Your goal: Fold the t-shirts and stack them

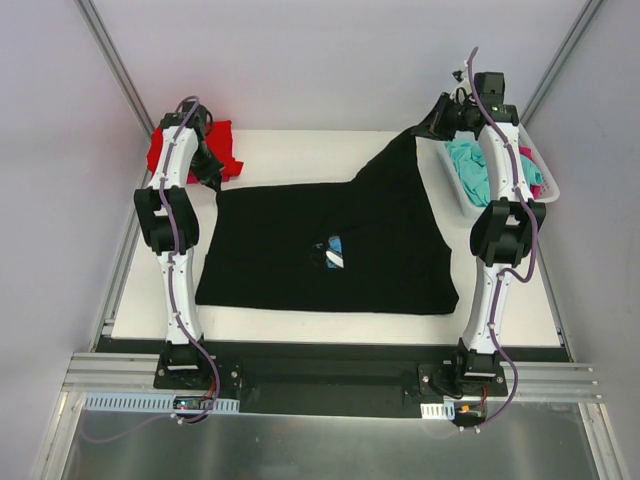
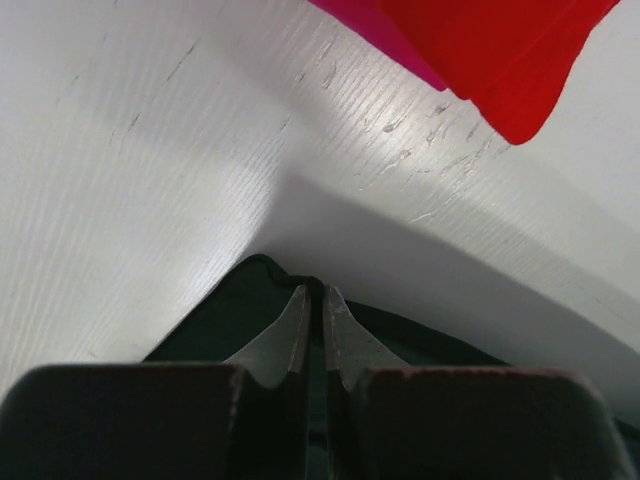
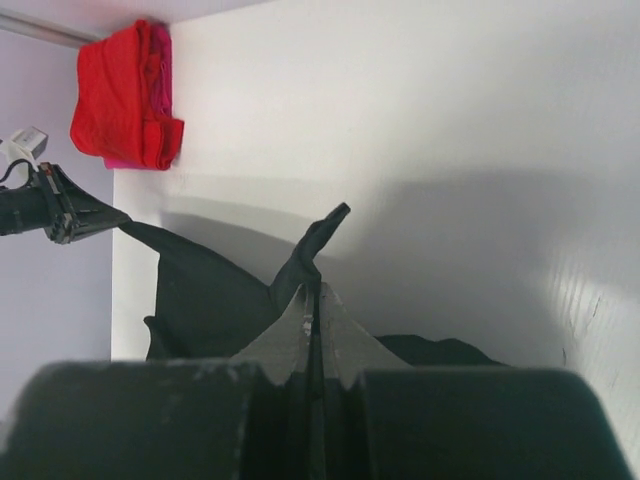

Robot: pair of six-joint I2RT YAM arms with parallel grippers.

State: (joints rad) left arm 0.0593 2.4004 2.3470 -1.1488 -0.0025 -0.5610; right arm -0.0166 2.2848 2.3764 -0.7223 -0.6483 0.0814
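Note:
The black t-shirt lies spread on the white table, a scrap of its white and blue print showing at a fold. My left gripper is shut on its far left corner, low at the table. My right gripper is shut on the far right corner and holds it lifted, so the cloth rises in a peak. A folded red t-shirt on a pink one sits at the far left corner. A teal t-shirt lies in the basket.
The white mesh basket stands at the right edge, beside my right arm, with pink cloth in it too. Grey walls and metal posts close in the far side. The red stack also shows in the right wrist view.

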